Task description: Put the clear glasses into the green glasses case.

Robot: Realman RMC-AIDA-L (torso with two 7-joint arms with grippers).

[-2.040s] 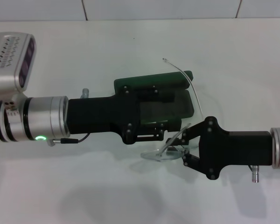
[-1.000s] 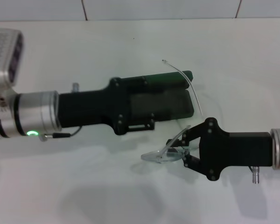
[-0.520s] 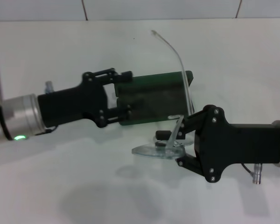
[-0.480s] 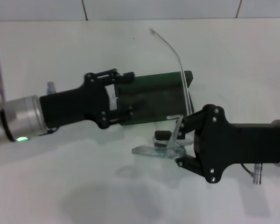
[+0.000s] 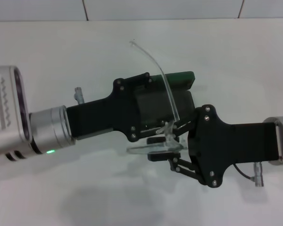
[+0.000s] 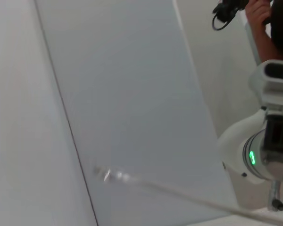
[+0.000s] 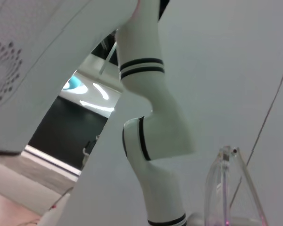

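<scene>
The green glasses case [image 5: 181, 78] lies open on the white table [image 5: 236, 52], partly covered by my left gripper [image 5: 151, 113], which hangs over it from the left. My right gripper [image 5: 163, 144] comes in from the right, just in front of the case, and is shut on the clear glasses [image 5: 151, 150]. The lens lies roughly flat between its fingers. One clear temple arm [image 5: 155, 70] curves up and back across the case. That temple arm [image 6: 179, 190] also crosses the left wrist view, and part of the glasses [image 7: 225, 188] shows in the right wrist view.
The white table top stretches all round the case to a tiled wall at the back. The left wrist view shows the robot's own body [image 6: 269, 141] and a person's hand at the far edge. A white arm segment [image 7: 155, 141] fills the right wrist view.
My left gripper has moved right, from the case's left end to over the case. My right gripper has carried the glasses left and higher above the table, and the raised temple arm has swung left.
</scene>
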